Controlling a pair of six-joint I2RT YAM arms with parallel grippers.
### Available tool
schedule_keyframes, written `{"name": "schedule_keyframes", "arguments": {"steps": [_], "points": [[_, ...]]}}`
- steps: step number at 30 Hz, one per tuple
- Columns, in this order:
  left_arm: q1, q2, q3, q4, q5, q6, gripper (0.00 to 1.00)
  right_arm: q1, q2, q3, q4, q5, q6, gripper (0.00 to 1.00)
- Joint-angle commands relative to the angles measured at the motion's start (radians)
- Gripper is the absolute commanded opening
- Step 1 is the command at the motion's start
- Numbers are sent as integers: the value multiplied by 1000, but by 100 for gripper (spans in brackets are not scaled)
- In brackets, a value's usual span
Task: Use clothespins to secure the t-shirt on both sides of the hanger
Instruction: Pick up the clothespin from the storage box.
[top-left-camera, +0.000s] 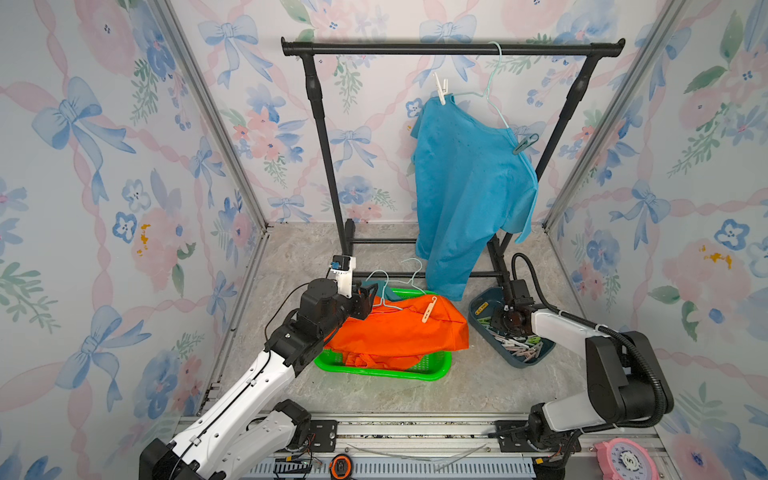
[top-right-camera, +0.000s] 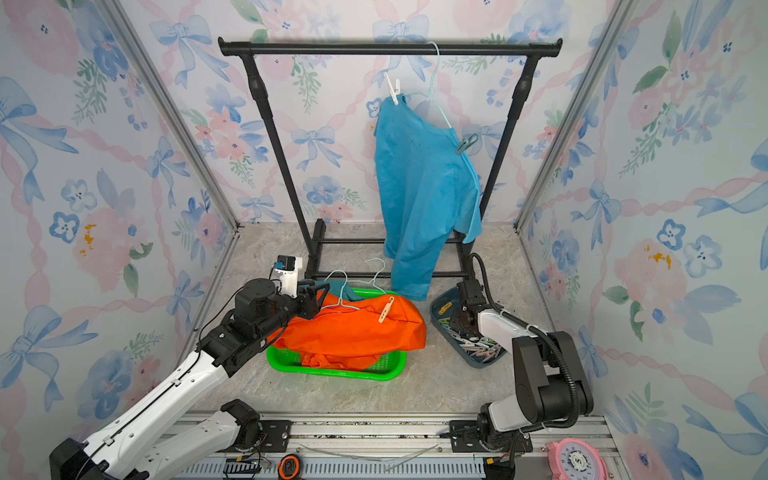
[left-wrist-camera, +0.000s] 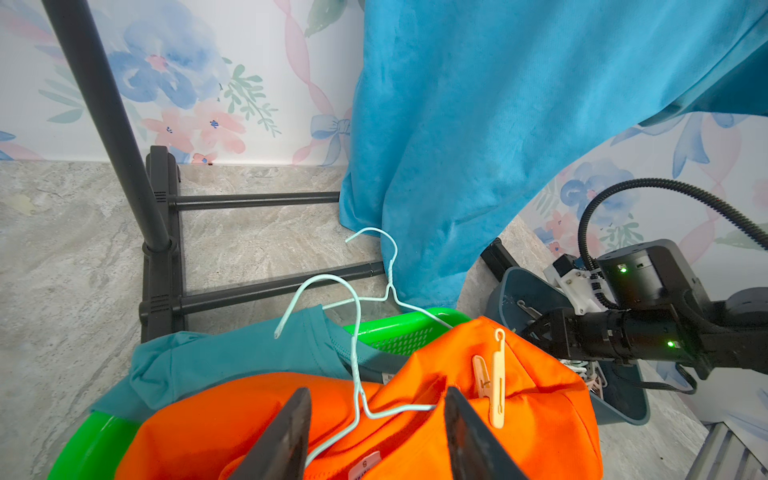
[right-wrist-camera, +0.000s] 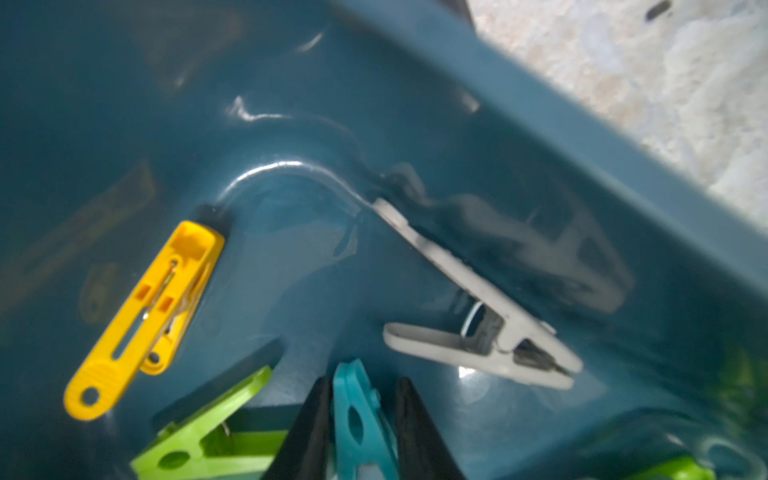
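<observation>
One teal clothespin (right-wrist-camera: 359, 415) sits unsqueezed in the closing right tool (right-wrist-camera: 363, 380), a black finger at each flank, down in the dark blue tray (right-wrist-camera: 540, 124). Room is scarce here. A green clothespin (right-wrist-camera: 208, 432) lies just beside one finger, a white clothespin (right-wrist-camera: 478, 332) leans by the tray wall, and a yellow clothespin (right-wrist-camera: 141, 320) rests clear on open tray floor.

Up on the black rack (top-left-camera: 453, 49), the blue t-shirt (top-left-camera: 469, 178) hangs from a pale hanger (top-left-camera: 492, 89). It is already pinned at both shoulders: a cream-white clothespin (top-left-camera: 441, 89) stands upright on the shoulder toward the rack's middle, and a grey-green clothespin (top-left-camera: 524, 143) sits on the one near the post. Its hem drops to the tray's rim.

Over at the green basket (left-wrist-camera: 399, 332), the left tool (left-wrist-camera: 378, 392) hovers released, its fingers part open above an orange shirt (left-wrist-camera: 540, 395). A loose hanger (left-wrist-camera: 353, 332) runs its wire between them. A cream clothespin (left-wrist-camera: 496, 378) lies on that shirt beside one finger.

Bare tabletop (top-left-camera: 457, 386) stretches between the basket and the front rail.
</observation>
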Motion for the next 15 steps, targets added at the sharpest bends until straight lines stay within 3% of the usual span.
{"name": "schedule_keyframes", "arguments": {"steps": [1, 15], "points": [[7, -25, -7, 7, 1, 9, 54, 9, 18, 29, -46, 18, -4, 26], [7, -3, -8, 33, 44, 17, 51, 16, -105, 62, -73, 35, -23, 19]]}}
